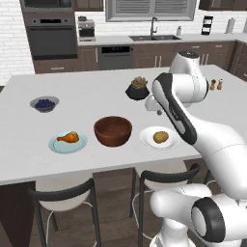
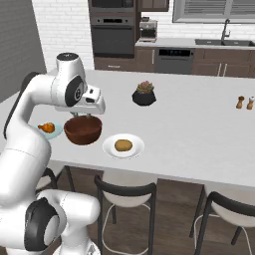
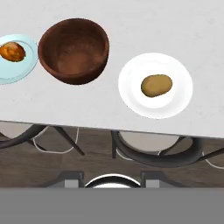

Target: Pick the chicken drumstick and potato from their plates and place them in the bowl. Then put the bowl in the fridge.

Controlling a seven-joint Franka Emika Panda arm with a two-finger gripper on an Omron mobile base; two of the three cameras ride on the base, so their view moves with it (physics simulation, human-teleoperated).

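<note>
Hovering high over the counter (image 1: 58,89), the tool (image 2: 85,115) holds nothing; its jaws stand open. Judged step: the very start, approach to the first pick, nothing moved yet. The chicken drumstick (image 1: 68,138) lies on the pale blue-green plate (image 1: 55,144), left of the bowl (image 1: 113,130); the potato (image 1: 161,137) sits on the white plate (image 1: 147,140), right of the bowl. Bowl is dark wood, deep and has nothing in it, standing between the two plates near the counter's front edge. Hand view looks down on the bowl and potato, drumstick at the frame's edge. Next move likely calls for dropping down over one food item, jaws wide enough to straddle it, then closing. Further back: small grey bowl of blueberries (image 1: 44,103), black plant pot (image 1: 137,91) with a succulent. Fridge not identifiable here.
</note>
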